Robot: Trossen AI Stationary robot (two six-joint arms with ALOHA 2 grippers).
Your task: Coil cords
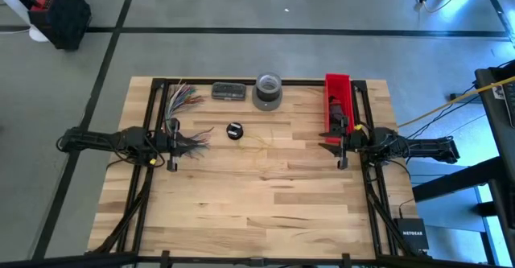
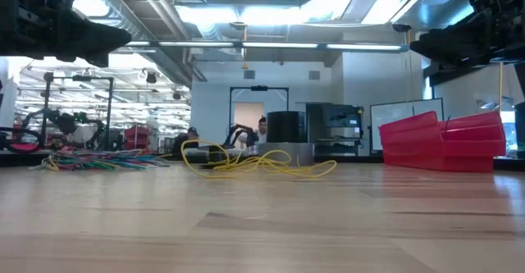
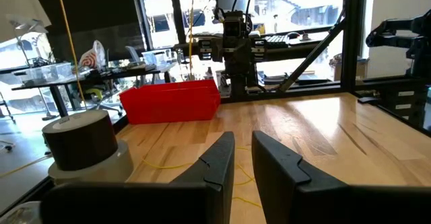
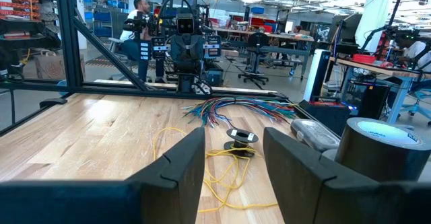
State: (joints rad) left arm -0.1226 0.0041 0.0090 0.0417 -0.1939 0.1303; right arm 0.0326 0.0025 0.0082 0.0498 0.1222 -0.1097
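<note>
A tangle of multicoloured cords point(image 1: 187, 97) lies on the table's far left, and more of them point(image 4: 246, 107) fan out on the wood below my left gripper point(image 1: 182, 142). A loose yellow cord point(image 4: 219, 173) sprawls mid-table beside a small black spool point(image 1: 234, 130). My left gripper point(image 3: 243, 140) hangs level above the table at the left side, its fingers a narrow gap apart with nothing between them. My right gripper point(image 4: 234, 135) hangs level at the right side point(image 1: 332, 142), partly open and empty. The two grippers face each other.
A grey tape roll point(image 1: 268, 91) and a dark flat box point(image 1: 228, 91) stand at the far edge. A red bin point(image 1: 338, 101) sits at the far right, close to my right arm. Black frame posts point(image 1: 153, 107) line both sides. Bare wood point(image 1: 257, 204) fills the near half.
</note>
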